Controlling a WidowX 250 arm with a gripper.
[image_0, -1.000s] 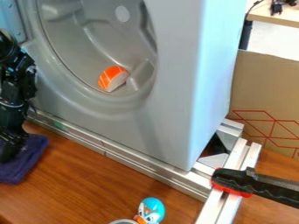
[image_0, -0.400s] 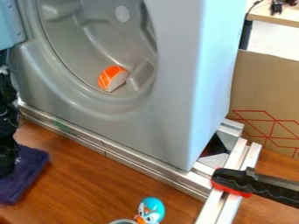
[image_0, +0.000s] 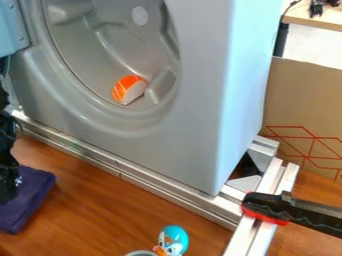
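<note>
- One claw (image_0: 8, 194) by one purple cloth (image_0: 37, 187); cannot tell how wide
- One orange-and-white piece (image_0: 129, 90) inside one grey drum (image_0: 107, 55)
- One penguin toy (image_0: 174, 239)

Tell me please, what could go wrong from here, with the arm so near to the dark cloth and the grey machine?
The gripper is low by the purple cloth, touching or not I cannot tell; it might drag or bunch it.

The arm is also close to the metal rail and grey housing, so a sideways swing could knock them.

The orange piece lies inside the curved opening, whose rim could get in the way of reaching it.
</note>
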